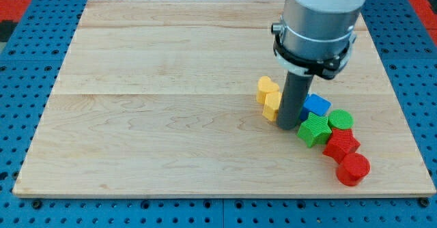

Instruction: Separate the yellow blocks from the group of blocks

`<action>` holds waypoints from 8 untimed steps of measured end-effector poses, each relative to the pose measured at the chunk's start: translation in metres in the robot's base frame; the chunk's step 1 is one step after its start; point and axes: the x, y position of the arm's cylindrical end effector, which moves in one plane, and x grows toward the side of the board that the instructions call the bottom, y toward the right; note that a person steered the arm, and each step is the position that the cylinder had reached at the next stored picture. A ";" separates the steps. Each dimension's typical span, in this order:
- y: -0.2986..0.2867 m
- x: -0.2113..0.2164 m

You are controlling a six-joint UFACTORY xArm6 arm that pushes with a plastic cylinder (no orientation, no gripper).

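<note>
While the rod stood upright over the bench [171,119], my tip [287,127] rested at the right edge of the yellow blocks, between them and the other colours. Two yellow blocks showed: one [267,88] nearer the view's top and a second [272,106] just below it, the two touching each other. The upper one was heart-shaped, the lower one flat-sided. The lower yellow block sat against the rod's left side.

To the view's right of the rod lay the group. A blue block [317,105] sat just beside the rod, partly hidden behind it. Below it was a green star-like block [315,130], close to my tip. A green round block [341,119] touched the star's right side. A red block [341,145] followed, and a red cylinder [353,169] lay nearest the view's bottom, touching it.

No claw was fitted, so nothing was gripped; the rod only pressed sideways. The yellow pair lay a narrow gap, the rod's width, from the group.
</note>
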 end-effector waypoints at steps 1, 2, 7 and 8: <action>-0.009 -0.006; 0.006 -0.025; -0.015 -0.020; 0.001 -0.020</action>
